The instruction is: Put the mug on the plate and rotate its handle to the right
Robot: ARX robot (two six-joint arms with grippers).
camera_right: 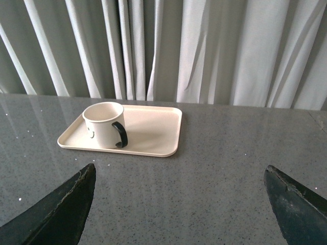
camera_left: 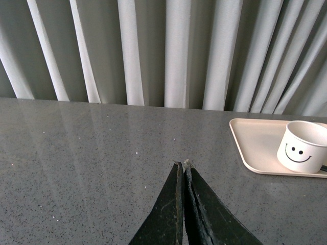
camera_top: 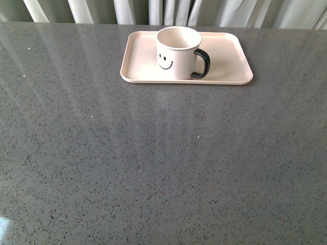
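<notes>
The cream-white mug (camera_top: 177,52) with a black smiley face stands upright on the pale pink-beige plate (camera_top: 228,64) at the far middle of the table. Its black handle (camera_top: 202,63) points to the right in the front view. Neither arm shows in the front view. In the left wrist view my left gripper (camera_left: 182,164) is shut with nothing in it, well short of the plate (camera_left: 253,143) and mug (camera_left: 303,146). In the right wrist view my right gripper (camera_right: 180,171) is open and empty, back from the plate (camera_right: 156,130), the mug (camera_right: 103,124) and its handle (camera_right: 121,134).
The grey speckled table (camera_top: 153,163) stretches from the plate to the near edge. Pale pleated curtains (camera_top: 153,10) hang right behind the table's far edge.
</notes>
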